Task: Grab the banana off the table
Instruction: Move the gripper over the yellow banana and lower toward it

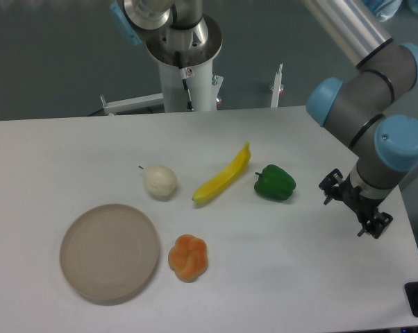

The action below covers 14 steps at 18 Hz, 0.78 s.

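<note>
White bench [70, 146] carries everything, left to right: plate [110, 252], pale fruit [160, 182], orange fruit [188, 257], banana [223, 177], green pepper [275, 183]. My jaws [355, 208] hover far right, well apart from the banana; whether they're parted I cannot tell. Reaching left, I risk clipping the pepper between us, or rolling the glossy banana.

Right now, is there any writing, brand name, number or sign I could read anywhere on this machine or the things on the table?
No text here can be read.
White robot column: a small sticker with a red mark, too small and blurred to read.
Banana, green pepper, pale round fruit, orange lobed fruit, beige plate and table: no lettering visible.
Gripper: no readable marking.
</note>
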{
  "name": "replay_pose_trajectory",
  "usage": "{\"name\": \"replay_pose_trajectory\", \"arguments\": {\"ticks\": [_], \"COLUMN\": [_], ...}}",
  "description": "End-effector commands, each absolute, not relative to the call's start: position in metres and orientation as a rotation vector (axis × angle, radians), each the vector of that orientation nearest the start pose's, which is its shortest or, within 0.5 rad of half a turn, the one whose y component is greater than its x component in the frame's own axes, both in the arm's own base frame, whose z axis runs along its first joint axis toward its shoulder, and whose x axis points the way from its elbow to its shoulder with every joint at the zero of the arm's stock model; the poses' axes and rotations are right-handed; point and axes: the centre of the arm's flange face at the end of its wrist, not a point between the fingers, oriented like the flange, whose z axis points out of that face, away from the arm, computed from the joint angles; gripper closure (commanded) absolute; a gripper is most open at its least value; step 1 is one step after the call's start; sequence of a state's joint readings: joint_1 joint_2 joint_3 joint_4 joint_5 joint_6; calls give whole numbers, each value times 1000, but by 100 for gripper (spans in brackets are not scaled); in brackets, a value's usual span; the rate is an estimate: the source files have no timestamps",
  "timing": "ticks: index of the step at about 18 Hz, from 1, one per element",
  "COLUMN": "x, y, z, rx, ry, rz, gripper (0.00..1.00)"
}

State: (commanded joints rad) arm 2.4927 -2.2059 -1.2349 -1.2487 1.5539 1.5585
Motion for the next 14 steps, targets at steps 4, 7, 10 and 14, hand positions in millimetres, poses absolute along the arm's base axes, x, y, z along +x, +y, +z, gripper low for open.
{"name": "replay_pose_trajectory", "arguments": {"ticks": [4, 7, 10, 14], "x": [-500, -495, -477, -409], "y": [548, 547, 546, 554], "z": [290, 281, 276, 289], "rx": [-2958, -2975, -2984, -2958], "ry": [975, 859, 840, 918], "rz": [19, -2, -36, -68], "gripper": [0, 0, 0, 0]}}
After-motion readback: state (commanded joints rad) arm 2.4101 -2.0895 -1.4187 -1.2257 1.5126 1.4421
